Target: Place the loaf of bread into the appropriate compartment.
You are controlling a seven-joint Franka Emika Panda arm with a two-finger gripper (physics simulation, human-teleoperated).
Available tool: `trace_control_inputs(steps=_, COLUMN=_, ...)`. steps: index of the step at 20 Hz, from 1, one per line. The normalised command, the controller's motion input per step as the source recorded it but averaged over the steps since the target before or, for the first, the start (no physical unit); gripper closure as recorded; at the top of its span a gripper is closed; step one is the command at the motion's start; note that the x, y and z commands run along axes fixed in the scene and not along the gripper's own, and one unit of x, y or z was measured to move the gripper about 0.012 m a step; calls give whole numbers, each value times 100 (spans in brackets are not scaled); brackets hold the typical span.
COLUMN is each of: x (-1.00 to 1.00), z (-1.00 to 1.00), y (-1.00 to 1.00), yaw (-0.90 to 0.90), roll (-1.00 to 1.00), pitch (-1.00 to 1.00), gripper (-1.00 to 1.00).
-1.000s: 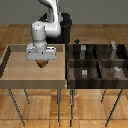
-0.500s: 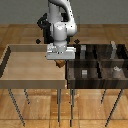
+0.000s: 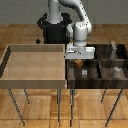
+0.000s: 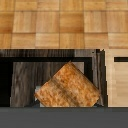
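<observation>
My gripper (image 3: 79,59) hangs over the near-left end of the dark compartment box (image 3: 95,84) and is shut on the loaf of bread (image 3: 79,64), a small mottled brown chunk just under the fingers. In the wrist view the loaf of bread (image 4: 67,87) fills the middle, tilted, above a dark-walled compartment (image 4: 22,80). The fingers themselves do not show in the wrist view.
A light wooden tray (image 3: 35,65) on thin legs stands at the exterior view's left, touching the box. Small grey-white shapes lie in the compartments, one (image 3: 84,73) right below the loaf, another (image 3: 116,70) farther right. The arm's dark base (image 3: 52,27) stands behind.
The gripper has carried the loaf from over the light tray toward the exterior view's right, across the tray's edge, to above the dark box's first compartments.
</observation>
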Motion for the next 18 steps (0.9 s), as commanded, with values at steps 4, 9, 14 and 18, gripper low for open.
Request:
trace_control_inputs(steps=4, x=0, z=0, y=25, yaw=0, roll=0, pitch=0, gripper=-100)
trace_control_inputs(steps=9, x=0, z=0, y=0, yaw=0, roll=0, pitch=0, gripper=-100)
trace_control_inputs(steps=14, x=0, z=0, y=0, yaw=0, roll=0, pitch=0, gripper=-100)
trace_control_inputs(steps=18, x=0, z=0, y=0, yaw=0, roll=0, pitch=0, gripper=-100)
